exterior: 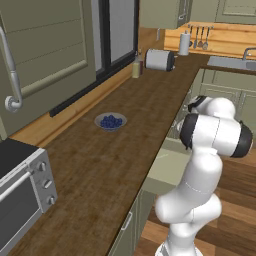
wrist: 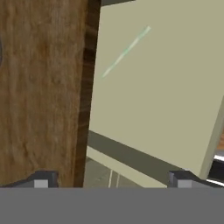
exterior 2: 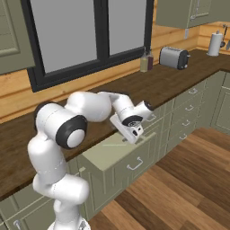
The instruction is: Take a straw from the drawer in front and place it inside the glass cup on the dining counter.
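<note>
The sage-green drawer (exterior 2: 105, 155) stands pulled out below the wood worktop, its silver handle (exterior 2: 134, 164) facing the floor side. In the hand view its plain green inside (wrist: 162, 100) holds a thin pale straw (wrist: 125, 51) lying flat and slanted, far from the fingers. My gripper (wrist: 112, 181) hovers over the drawer's far end by the worktop's edge (wrist: 85, 96), open, with nothing between the fingertips (wrist: 41, 180). From the right base view the gripper (exterior 2: 134, 133) points down above the drawer's back corner. The glass cup and the dining counter are out of view.
On the worktop (exterior: 100, 165) sit a bowl of blueberries (exterior: 110, 121), a toaster oven (exterior: 20, 192) at the near left, and a toaster (exterior 2: 174, 57) and bottles (exterior 2: 144, 60) farther along. More green drawers (exterior 2: 186, 121) line the cabinet front. Wood floor (exterior 2: 179, 188) lies beside the drawer.
</note>
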Robot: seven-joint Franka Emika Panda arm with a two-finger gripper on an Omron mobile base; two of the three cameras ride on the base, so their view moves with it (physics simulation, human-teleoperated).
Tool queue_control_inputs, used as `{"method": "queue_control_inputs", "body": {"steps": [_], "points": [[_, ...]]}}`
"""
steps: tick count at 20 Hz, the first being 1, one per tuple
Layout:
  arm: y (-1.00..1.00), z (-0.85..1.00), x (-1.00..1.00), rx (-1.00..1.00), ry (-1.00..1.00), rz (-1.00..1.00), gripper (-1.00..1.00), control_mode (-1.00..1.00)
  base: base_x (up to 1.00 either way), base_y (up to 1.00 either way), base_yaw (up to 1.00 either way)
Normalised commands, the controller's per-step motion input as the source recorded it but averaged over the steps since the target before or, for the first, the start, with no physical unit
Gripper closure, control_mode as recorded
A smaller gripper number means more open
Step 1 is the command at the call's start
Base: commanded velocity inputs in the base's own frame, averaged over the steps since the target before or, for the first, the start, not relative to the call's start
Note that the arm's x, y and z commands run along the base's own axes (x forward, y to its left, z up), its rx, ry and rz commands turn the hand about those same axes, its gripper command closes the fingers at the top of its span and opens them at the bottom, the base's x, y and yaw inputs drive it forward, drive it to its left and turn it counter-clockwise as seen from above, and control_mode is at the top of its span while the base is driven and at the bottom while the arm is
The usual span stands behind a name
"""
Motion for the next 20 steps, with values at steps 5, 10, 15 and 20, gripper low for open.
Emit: {"method": "queue_control_inputs", "body": {"steps": [5,10,15,20], "points": [[0.0,-0.41,0.29,-0.09,0.04,0.0,-1.0,-1.0,0.0,0.0,0.0],[0.0,-0.33,0.28,-0.07,0.02,0.0,-1.0,-1.0,0.0,0.0,0.0],[0.0,-0.4,0.09,-0.09,0.0,0.0,-1.0,-1.0,0.0,0.0,0.0],[0.0,-0.54,-0.01,-0.14,0.0,0.0,-1.0,-1.0,0.0,0.0,0.0]]}}
